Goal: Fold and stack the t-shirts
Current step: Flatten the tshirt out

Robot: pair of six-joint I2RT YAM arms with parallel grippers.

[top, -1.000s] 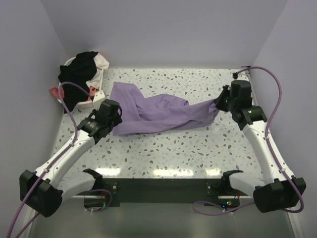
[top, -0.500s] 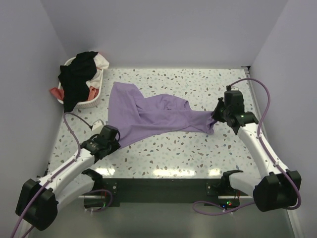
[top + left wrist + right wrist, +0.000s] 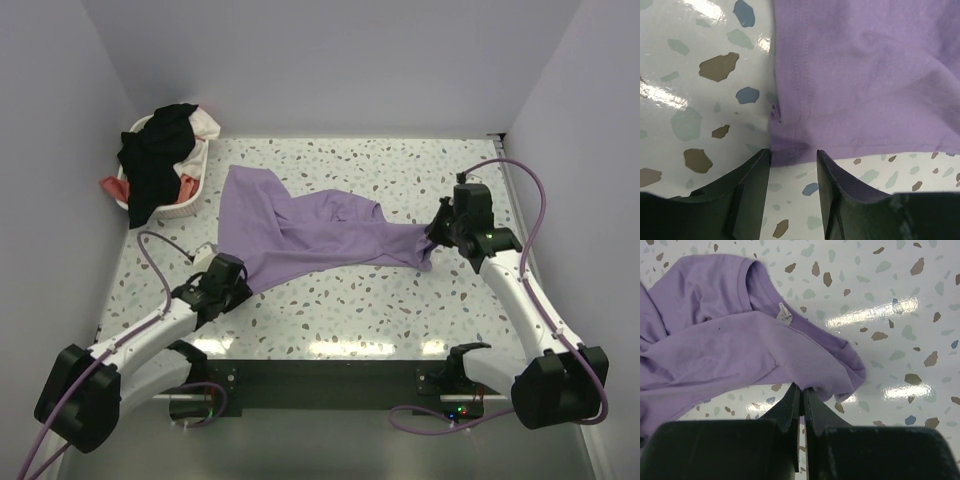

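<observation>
A lavender t-shirt [image 3: 310,230] lies crumpled and stretched across the middle of the speckled table. My left gripper [image 3: 238,283] is low at its near left corner. In the left wrist view this gripper [image 3: 794,155] is open, and the hemmed corner of the t-shirt [image 3: 865,75] reaches just between its fingertips. My right gripper [image 3: 432,240] is at the shirt's right end. The right wrist view shows it [image 3: 802,388] shut on a fold of the t-shirt [image 3: 715,345], close to the collar with the white neck label [image 3: 784,315].
A white laundry basket [image 3: 190,205] stands at the back left corner. A black shirt [image 3: 155,150] hangs over its rim, a white one lies behind, and a coral one [image 3: 112,185] spills out on the left. Walls close in the table on three sides.
My left arm has drawn back toward the near edge, down to the shirt's near left corner. My right gripper has pulled its end of the shirt slightly nearer and to the left.
</observation>
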